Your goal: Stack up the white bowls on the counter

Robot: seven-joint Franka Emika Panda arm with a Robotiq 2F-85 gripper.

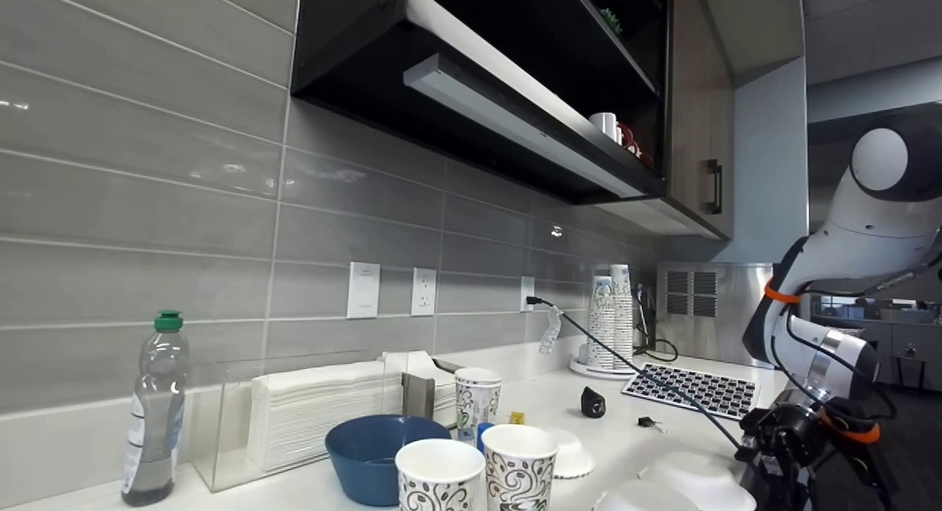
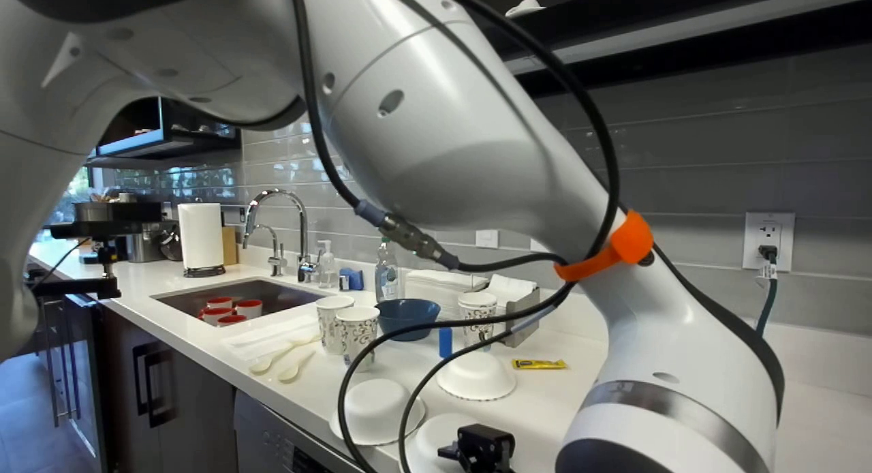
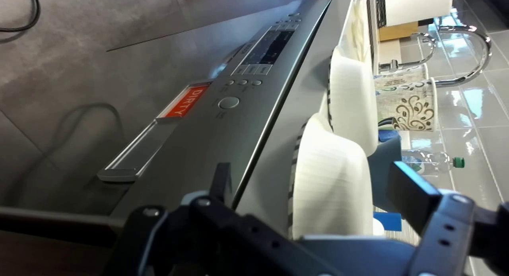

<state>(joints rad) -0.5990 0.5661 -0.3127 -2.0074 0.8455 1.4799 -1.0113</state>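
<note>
3 white bowls (image 2: pixel 377 406) rest upside down on the white counter (image 2: pixel 545 405), each on its own rim. 2 of them are close to the surface's front edge; whether those 2 touch, I cannot tell. The remaining bowl (image 2: pixel 477 372) is farther back, toward the wall edge. The gripper (image 3: pixel 318 182) is near the front bowls with its fingers (image 3: pixel 415 198) spread wide. In the wrist view the nearest bowl (image 3: pixel 332 184) shows between them; contact cannot be made out.

2 patterned cups (image 2: pixel 357 333) stand side by side farther along the surface, with a blue bowl (image 2: pixel 409 317) beside them on the wall side. A yellow packet (image 2: pixel 538 364) lies near the remaining bowl. Napkins (image 1: pixel 324 415) and a green-capped bottle (image 1: pixel 154 423) stand along the wall edge, and pale spoons (image 2: pixel 293 365) lie toward the front edge. Red-and-white mugs (image 2: pixel 249 309) are in the sink (image 2: pixel 289 294). Below the front edge, a red DIRTY sign (image 3: pixel 189 100) is on the dishwasher (image 3: pixel 206 152).
</note>
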